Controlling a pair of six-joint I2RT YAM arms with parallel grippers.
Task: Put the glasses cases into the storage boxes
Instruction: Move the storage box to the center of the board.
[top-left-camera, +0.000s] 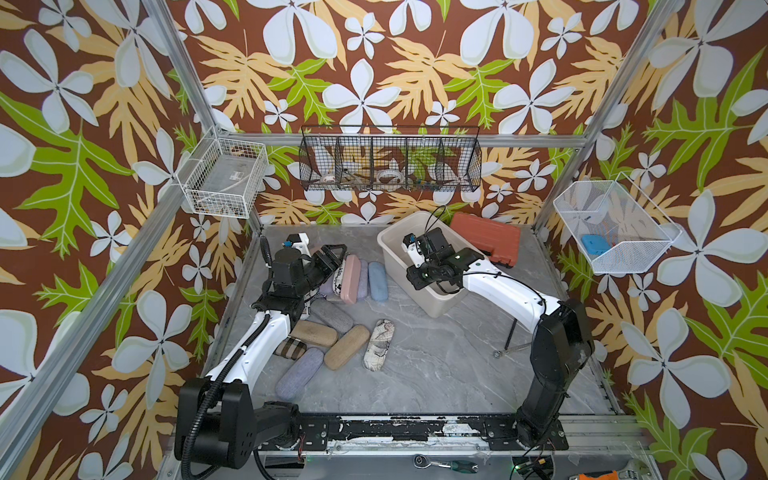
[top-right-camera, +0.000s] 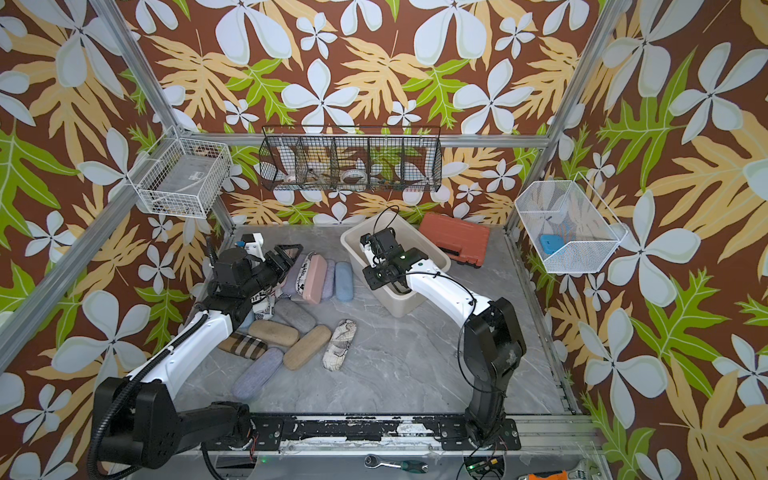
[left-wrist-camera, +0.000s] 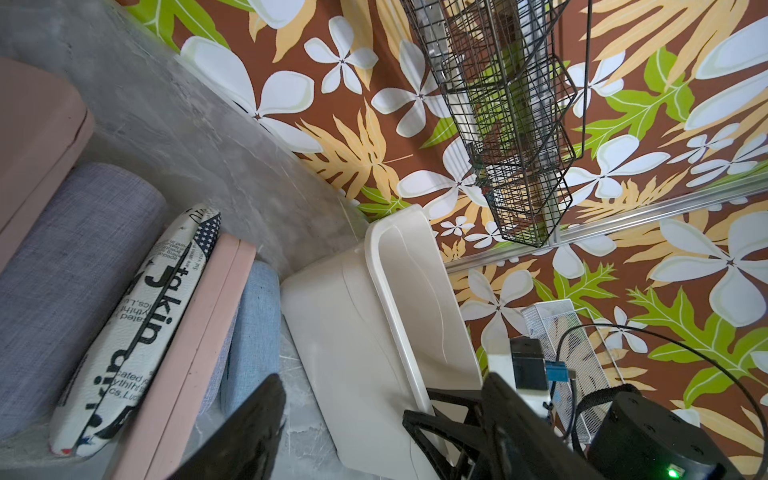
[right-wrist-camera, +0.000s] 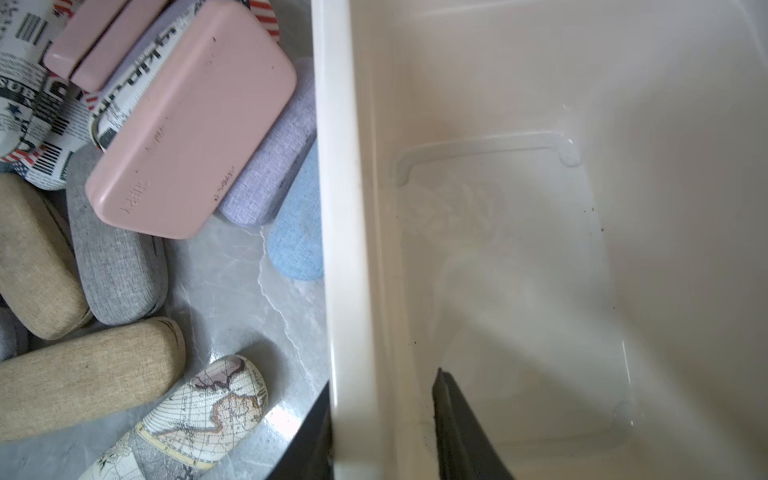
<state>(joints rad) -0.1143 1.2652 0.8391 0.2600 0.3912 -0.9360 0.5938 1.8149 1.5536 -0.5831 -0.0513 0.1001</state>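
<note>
Right pincer (right-wrist-camera: 382, 415) narrow, apparently pinching wall of cream tub (right-wrist-camera: 336, 166): a pull may tip it. Left pincer (top-left-camera: 331, 262) wide, empty, by leaning pink case (top-left-camera: 351, 277): nudge may topple row.

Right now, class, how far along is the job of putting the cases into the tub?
Done: nothing; the tub looks empty. In hand: nothing; the right gripper straddles its rim, the left gripper hangs open by the cases. Left: all the visible ones lie on the table.
</note>
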